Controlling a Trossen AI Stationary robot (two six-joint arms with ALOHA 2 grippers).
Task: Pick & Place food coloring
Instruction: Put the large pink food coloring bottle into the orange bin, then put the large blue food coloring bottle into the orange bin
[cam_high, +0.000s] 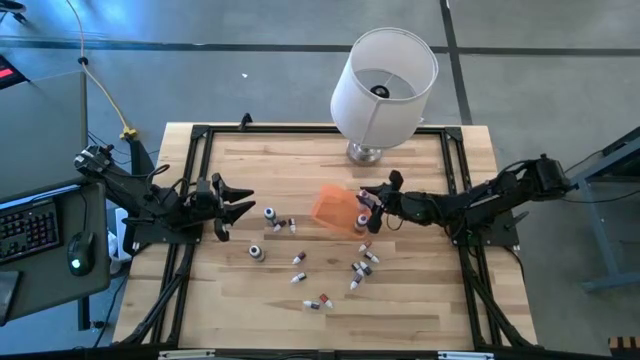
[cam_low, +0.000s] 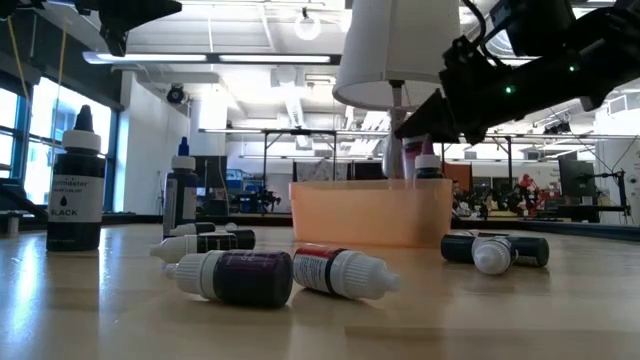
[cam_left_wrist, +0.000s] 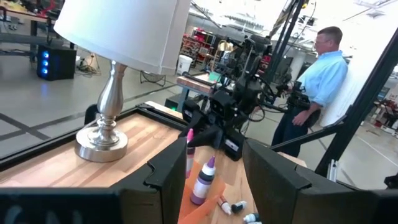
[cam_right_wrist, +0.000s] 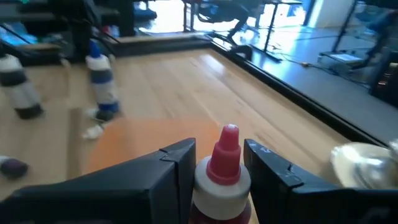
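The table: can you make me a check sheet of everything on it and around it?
Surface: wooden table with a black frame.
Job's things: small bottles scattered, some standing, most lying; orange box mid-table.
Clutter: lamp at the far edge.
Grippers: right gripper shut on a red-tipped bottle over the box's right edge; left gripper open, holding nothing, at the left side.
Cables: yellow-plugged cable off the table's left.
Surroundings: keyboard and mouse on a side desk; a person stands beyond.

Two black jointed arms (cam_high: 490, 200), each ending in angular dark fingers (cam_right_wrist: 155, 174).
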